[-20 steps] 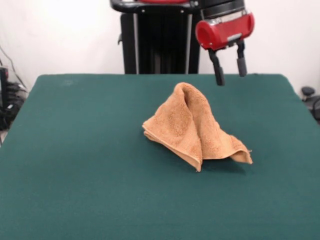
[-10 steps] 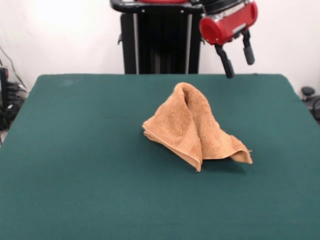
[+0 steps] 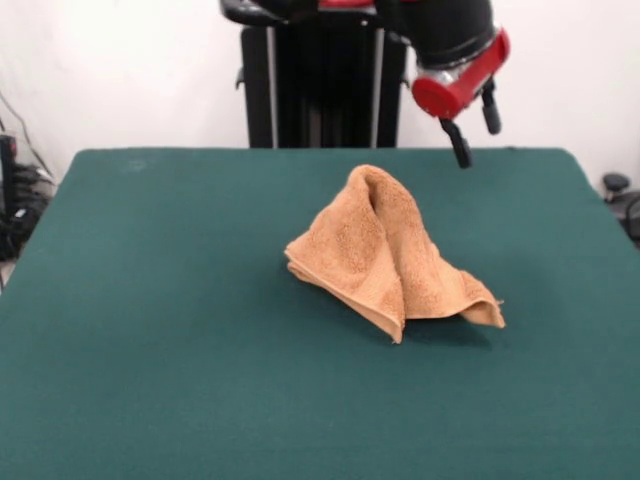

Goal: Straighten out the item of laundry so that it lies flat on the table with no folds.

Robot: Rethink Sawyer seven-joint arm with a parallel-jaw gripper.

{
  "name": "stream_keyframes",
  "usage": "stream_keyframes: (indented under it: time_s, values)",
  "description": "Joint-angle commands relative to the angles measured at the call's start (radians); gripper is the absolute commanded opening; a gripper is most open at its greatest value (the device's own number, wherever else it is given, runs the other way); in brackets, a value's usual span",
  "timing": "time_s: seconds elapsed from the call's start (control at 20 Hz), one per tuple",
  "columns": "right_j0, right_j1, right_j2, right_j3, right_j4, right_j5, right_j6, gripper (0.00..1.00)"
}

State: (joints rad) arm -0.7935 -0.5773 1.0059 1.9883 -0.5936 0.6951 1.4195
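Observation:
The item of laundry (image 3: pixel 385 258), an orange-tan terry towel, sits bunched in a peaked heap near the middle of the table (image 3: pixel 150 330), with a folded corner trailing toward the right front. My gripper (image 3: pixel 477 138) hangs in the air above the far right part of the table, behind and to the right of the towel's peak. It is tilted, and its two black fingers (image 3: pixel 460 146) stand apart with nothing between them. It does not touch the towel.
The dark green cloth stretches wide on all sides of the towel. A black pedestal (image 3: pixel 320 80) stands behind the far edge. Dark cables and gear (image 3: pixel 15 200) lie off the left edge, and a small dark object (image 3: pixel 617 185) off the right.
The gripper has swung and tilted, its fingers now angled toward the right and slightly nearer each other in view. The towel has not moved.

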Motion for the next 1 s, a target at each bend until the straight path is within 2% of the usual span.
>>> stream_keyframes:
  time_s: [0.05,0.3,0.55,0.85,1.0]
  values:
    - [0.026,0.101,0.034,-0.121,-0.077,0.094,-0.328,1.0]
    - [0.006,0.069,0.056,-0.127,-0.104,0.034,-0.285,1.0]
    - [-0.027,0.104,0.083,-0.118,-0.043,0.098,-0.294,1.0]
    - [-0.021,0.113,0.04,-0.175,-0.05,0.089,-0.229,1.0]
    - [-0.003,0.107,-0.002,-0.216,-0.086,0.046,-0.169,1.0]
